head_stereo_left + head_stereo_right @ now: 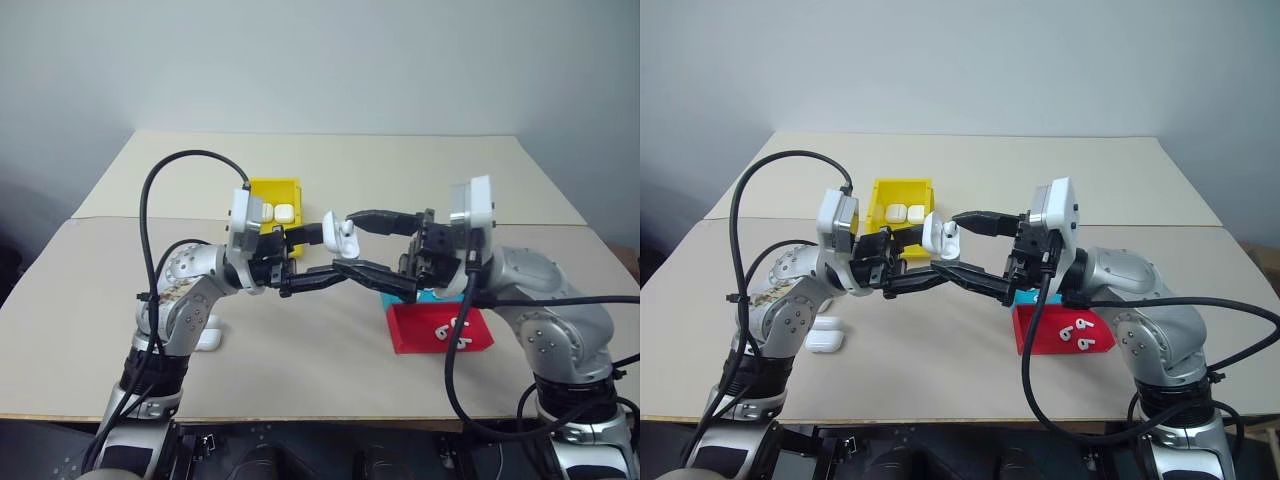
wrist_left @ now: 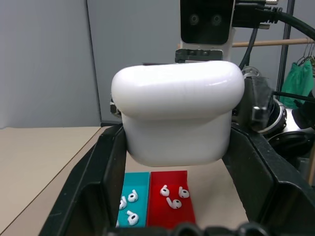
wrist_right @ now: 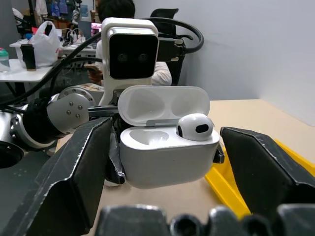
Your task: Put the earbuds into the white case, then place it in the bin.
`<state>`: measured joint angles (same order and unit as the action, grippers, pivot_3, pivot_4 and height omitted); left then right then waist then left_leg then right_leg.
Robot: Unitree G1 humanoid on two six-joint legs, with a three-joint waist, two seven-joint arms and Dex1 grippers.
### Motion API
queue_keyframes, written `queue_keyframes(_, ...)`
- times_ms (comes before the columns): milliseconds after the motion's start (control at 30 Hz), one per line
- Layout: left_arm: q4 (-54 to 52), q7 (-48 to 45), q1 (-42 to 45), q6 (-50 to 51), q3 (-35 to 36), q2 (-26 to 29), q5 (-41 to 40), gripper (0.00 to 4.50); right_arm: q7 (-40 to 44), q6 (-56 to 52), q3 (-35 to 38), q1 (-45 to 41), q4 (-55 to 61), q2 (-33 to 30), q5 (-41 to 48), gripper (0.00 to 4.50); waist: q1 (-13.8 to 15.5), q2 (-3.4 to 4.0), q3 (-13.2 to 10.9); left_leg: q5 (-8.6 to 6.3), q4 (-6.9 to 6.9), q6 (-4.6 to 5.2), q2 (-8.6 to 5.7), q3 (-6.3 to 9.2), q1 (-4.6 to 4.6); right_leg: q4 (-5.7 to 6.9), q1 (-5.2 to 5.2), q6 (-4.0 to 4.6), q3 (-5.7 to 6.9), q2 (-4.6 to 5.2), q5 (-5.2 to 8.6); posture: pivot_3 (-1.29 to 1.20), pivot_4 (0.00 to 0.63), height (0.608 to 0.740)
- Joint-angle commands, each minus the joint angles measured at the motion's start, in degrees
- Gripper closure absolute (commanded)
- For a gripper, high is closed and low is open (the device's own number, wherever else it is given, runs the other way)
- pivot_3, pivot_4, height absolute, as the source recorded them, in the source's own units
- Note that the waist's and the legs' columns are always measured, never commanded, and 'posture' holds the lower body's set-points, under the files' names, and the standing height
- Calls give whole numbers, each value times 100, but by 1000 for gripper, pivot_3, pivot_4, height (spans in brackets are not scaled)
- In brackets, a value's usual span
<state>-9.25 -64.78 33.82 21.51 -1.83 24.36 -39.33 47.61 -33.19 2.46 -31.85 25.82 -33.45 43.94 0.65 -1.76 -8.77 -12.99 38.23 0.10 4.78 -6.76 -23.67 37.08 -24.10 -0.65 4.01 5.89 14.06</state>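
The left gripper (image 1: 915,255) holds the white case (image 3: 170,147) up over the table (image 1: 330,330), lid flipped up. One earbud (image 3: 195,126) sits in a slot; the other slot is empty. The right gripper (image 1: 965,245) faces it with fingers wide, one each side of the case. The yellow bin (image 1: 275,190) sits behind the left gripper.

We hold both arms raised and bent inward, so our two black two-fingered grippers meet at mid-chest, pointing at each other. Our left gripper (image 1: 312,258) is clamped on the small glossy white rounded case (image 3: 170,147). Our right gripper (image 1: 362,243) stands with its fingers spread wide around that case, apart from its sides.
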Motion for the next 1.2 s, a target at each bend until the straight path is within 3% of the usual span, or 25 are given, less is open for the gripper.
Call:
queue_keyframes(33, -216, -40, 49, -102, 193, 89, -79, 1724, 254, 48, 434, -418, -497, -463, -85, 385, 0, 0, 0, 0, 0, 0, 0, 0, 1, 0, 0, 0, 0, 0, 0, 0, 150, 740)
queue_keyframes(233, -402, -79, -157, -86, 280, 248, -121, 1724, 1674, 720, -431, -1292, -1925, -1590, -1355, 385, -5, 1, 0, -1, -2, 2, 1, -4, 0, -5, -3, 0, -2, 0, 0, 0, 150, 740)
queue_keyframes(333, -463, -60, -233, -98, 353, 306, -134, 1724, 2381, 1999, -1637, -1929, -3096, -1875, -3047, 385, -60, 1, 0, -1, -5, 2, 2, -7, 2, -4, -7, 0, -8, -1, 1, 0, 150, 740)
queue_keyframes(500, -620, 3, -382, -87, 419, 315, -179, 1724, 2941, 4226, -2893, -2832, -5051, -1495, -4794, 385, -121, 1, -1, 1, -5, -2, 2, -7, -1, -2, -12, -1, -7, -1, 1, 0, 150, 740)
queue_keyframes(533, -671, 21, -428, -85, 427, 313, -187, 1724, 2921, 4708, -3089, -3019, -5541, -1349, -5092, 554, -132, 1, -1, 2, -5, -3, 2, -6, -5, -4, -12, -1, -6, -1, 1, 0, 150, 740)
queue_keyframes(600, -735, 65, -478, -83, 430, 310, -197, 1724, 2852, 5373, -3284, -3307, -6329, -1113, -5464, 956, -147, 1, -1, 16, -4, -27, 2, -10, -6, -6, -14, -1, -8, -1, 1, 0, 150, 740)
queue_keyframes(767, -972, 229, -722, -72, 507, 346, -235, 1724, 2732, 6954, -3686, -3955, -8211, -547, -6216, 2664, -148, 5, -3, 24, -5, -41, 4, -12, -6, -5, -14, -1, -7, -1, 1, 0, 150, 740)
queue_keyframes(1000, -1254, 436, -927, -37, 571, 409, -250, 1724, 2322, 7656, -3960, -4435, -9389, -47, -7079, 2664, -141, 8, -5, 30, -4, -52, 4, -12, -4, 2, -15, 0, -6, 0, 0, 0, 150, 740)
queue_keyframes(1200, -1483, 610, -1099, 3, 627, 488, -305, 1724, 2381, 7877, -3858, -4437, -9625, 105, -7169, 2664, -148, 11, -7, 32, -5, -54, 5, -12, -3, 1, -14, 0, -7, 0, 0, 0, 150, 740)
